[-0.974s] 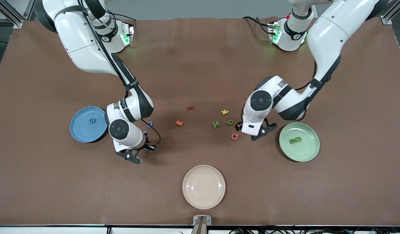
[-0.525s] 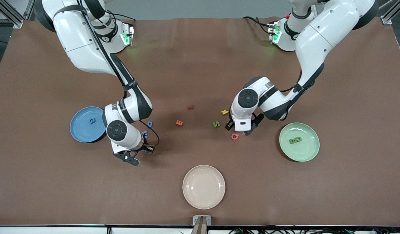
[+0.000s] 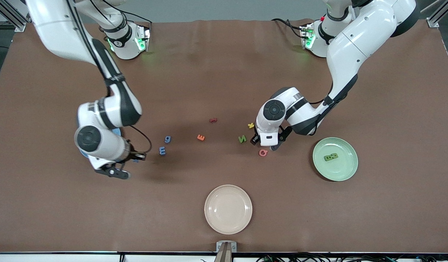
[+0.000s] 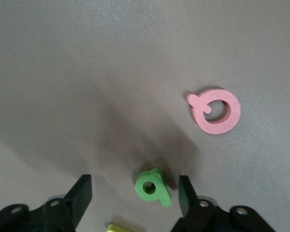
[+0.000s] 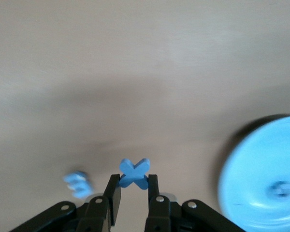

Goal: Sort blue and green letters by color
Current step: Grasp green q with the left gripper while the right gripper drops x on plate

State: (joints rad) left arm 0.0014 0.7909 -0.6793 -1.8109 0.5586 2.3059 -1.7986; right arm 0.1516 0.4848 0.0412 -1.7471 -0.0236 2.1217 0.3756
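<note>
Right gripper (image 5: pixel 131 189) is pinching the blue plus (image 5: pixel 134 173) beside the blue plate (image 5: pixel 261 174), ready to drop it there. Left gripper (image 4: pixel 135 193) hangs spread wide, straddling the small green letter (image 4: pixel 153 187), lined up for a grab.

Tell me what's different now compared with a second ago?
The right claw, shut on the blue plus, has swung toward the blue plate, uncovering the blue g and blue E. The left claw, open, has moved away from the green plate and now straddles a green letter beside the pink letter. All other letters and plates stayed put.
</note>
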